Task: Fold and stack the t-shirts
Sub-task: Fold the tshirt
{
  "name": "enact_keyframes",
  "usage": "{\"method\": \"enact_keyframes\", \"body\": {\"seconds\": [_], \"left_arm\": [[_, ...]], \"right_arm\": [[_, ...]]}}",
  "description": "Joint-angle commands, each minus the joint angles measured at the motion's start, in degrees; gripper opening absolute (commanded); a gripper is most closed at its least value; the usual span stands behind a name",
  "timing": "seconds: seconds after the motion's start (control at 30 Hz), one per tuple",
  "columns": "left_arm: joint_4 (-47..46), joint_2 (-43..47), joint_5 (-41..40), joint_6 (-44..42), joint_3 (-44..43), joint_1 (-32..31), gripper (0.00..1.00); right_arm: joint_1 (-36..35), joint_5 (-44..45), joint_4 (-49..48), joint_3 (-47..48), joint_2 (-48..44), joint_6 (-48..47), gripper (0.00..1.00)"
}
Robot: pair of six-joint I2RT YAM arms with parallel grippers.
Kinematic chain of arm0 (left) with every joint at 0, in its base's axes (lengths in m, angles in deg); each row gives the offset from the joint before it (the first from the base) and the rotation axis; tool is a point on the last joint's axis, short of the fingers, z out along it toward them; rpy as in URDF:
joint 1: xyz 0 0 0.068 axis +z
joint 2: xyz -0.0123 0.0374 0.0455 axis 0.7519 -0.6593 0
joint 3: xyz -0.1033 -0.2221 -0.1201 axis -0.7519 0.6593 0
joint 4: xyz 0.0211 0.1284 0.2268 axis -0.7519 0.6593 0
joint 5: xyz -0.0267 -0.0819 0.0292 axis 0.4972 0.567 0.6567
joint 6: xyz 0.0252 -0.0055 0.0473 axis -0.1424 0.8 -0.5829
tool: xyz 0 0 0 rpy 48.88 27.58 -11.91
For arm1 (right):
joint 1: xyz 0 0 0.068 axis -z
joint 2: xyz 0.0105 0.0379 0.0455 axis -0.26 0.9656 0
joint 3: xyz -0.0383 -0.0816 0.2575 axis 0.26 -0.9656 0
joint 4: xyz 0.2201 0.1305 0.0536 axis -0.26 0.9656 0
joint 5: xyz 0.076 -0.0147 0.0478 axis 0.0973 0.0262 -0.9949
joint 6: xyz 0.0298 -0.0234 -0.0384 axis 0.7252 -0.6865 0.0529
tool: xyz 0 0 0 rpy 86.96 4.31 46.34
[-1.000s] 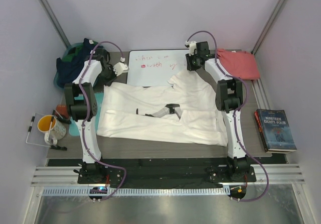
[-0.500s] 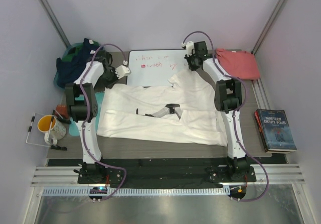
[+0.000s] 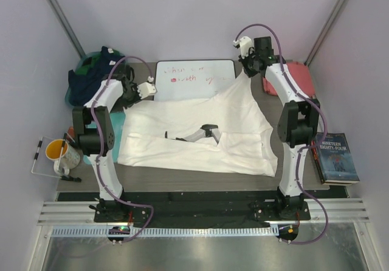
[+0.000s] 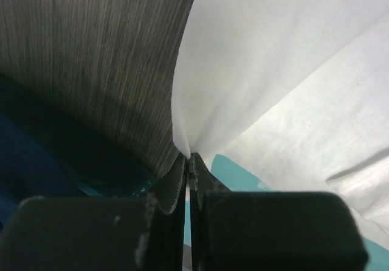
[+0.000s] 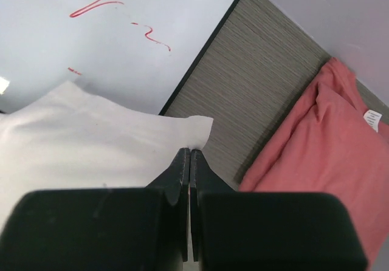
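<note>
- Right now your left gripper (image 4: 189,161) has its fingers pressed together on a corner of the cream-white t-shirt (image 3: 182,152), at the shirt's far-left end. The cloth fans out from the pinch.
- Your right gripper (image 5: 189,155) is pinching the same shirt at its far-right corner. That corner sits between the whiteboard (image 3: 194,75) and the salmon-red t-shirt (image 5: 316,143).
- The cream-white t-shirt lies spread across the middle of the table (image 4: 109,58), with its near edge flat. Its far-right side is drawn up into a peak toward your right gripper and overlaps the whiteboard's near-right corner.
- The black-and-grey print (image 3: 203,132) shows near the middle of the shirt.
- The salmon-red t-shirt sits at the far-right corner of the table, partly behind your right arm. Neither gripper touches it.
- A teal board (image 4: 243,180) shows under the shirt's left edge, just beside your left fingers.
- A book (image 3: 334,157) lies at the table's right edge, a yellow mug (image 3: 58,152) at the left, and a dark cloth pile (image 3: 91,76) at the far left.
</note>
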Motion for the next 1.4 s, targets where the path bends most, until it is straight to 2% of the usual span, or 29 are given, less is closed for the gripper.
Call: {"method": "enact_keyframes", "body": {"seconds": [0.0, 0.3, 0.57, 0.73, 0.97, 1.07, 1.37], "left_arm": [[-2.56, 5.56, -0.18, -1.61, 1.42, 0.49, 0.0], [0.16, 11.54, 2.28, -5.56, 5.2, 0.84, 0.0], [4.73, 16.72, 4.83, -10.14, 9.15, 3.65, 0.0], [9.03, 18.66, 6.59, -13.91, 10.3, 4.27, 0.01], [14.66, 19.63, 9.31, -17.25, 10.39, 4.36, 0.04], [19.84, 19.98, 10.72, -19.71, 9.78, 4.35, 0.03], [29.6, 22.0, 10.72, -26.84, 13.02, 4.27, 0.0]], "right_arm": [[-0.34, -3.28, 3.05, -4.07, -8.39, -3.19, 0.01], [-0.34, -3.46, 9.11, -17.33, -22.72, -8.72, 0.01], [-0.43, -6.1, 20.62, -19.72, -32.73, -13.55, 0.01], [-1.22, -5.31, 28.01, -23.84, -36.7, -18.48, 0.01], [-4.12, -3.64, 31.79, -34.91, -41.97, -25.16, 0.01], [-5.53, -2.85, 32.94, -38.16, -43.91, -27.45, 0.01], [-7.55, -1.7, 37.42, -42.39, -46.98, -32.8, 0.01]]}}
